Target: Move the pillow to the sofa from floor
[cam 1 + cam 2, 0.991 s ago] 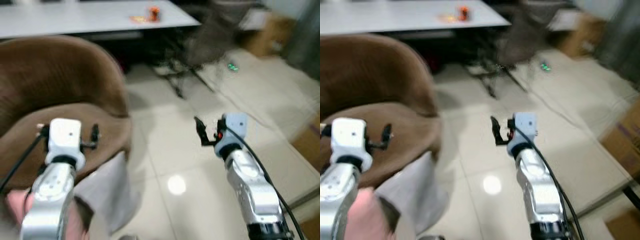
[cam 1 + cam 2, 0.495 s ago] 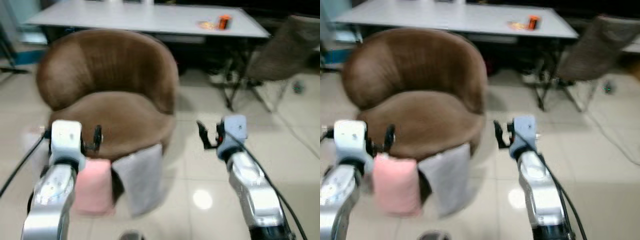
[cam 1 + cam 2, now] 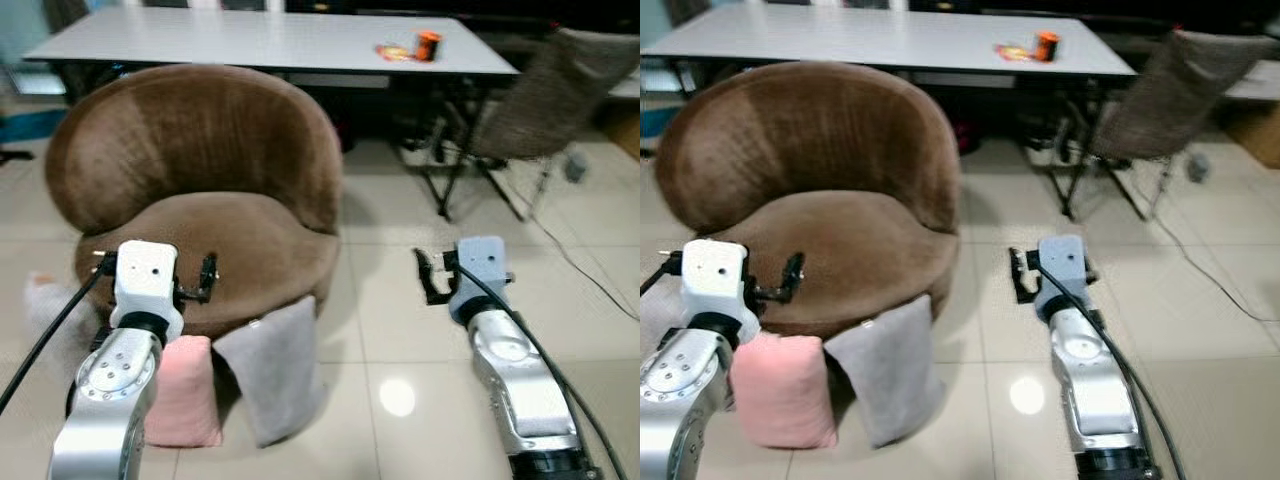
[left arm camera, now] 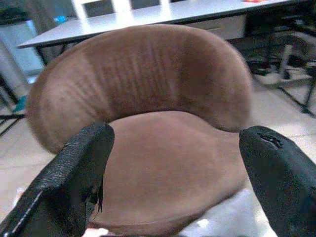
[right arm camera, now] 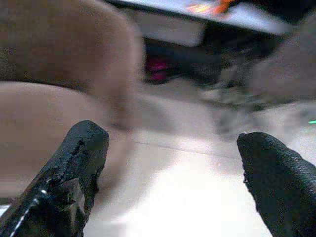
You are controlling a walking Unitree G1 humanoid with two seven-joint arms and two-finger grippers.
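Nearest the robot, 3 soft pillows stand on the glossy cream tiled floor (image 3: pixel 400 330), propped against the front of the seat: a pink square fabric pillow (image 3: pixel 785 390) and, just beside it toward the robot's right, a grey square fabric pillow (image 3: pixel 888 365), with a light grey one left of the pink one, partly behind the left arm. The pink and grey ones meet at most at their top corners, and the grey one leans tilted against the seat's lower front.

The left end effector (image 3: pixel 190 283) hangs above the pink pillow, in front of the seat edge; the left wrist view shows its fingers (image 4: pixel 74 170) spread wide and holding nothing. The right end effector (image 3: pixel 1022 275) floats over bare tile, well apart from all the pillows, and its fingers (image 5: pixel 74 165) are likewise spread and empty.

The step in hand looks like the approach. Doing it well probably means bending lower, bringing the left end effector down over a pillow's top edge, and pinching deep into the fabric, since a shallow grip on stuffing would likely slip. The grey pillow lies between the 2 arms, so both could close on it from opposite sides. Which pillow is meant cannot be told.

Behind the pillows sits the round brown velvet tub sofa (image 3: pixel 200 160), its seat bare. Farther back stands a long grey bench (image 3: pixel 250 40) carrying a small orange container (image 3: pixel 429 45), with a grey woven chair (image 3: pixel 540 100) to the right.
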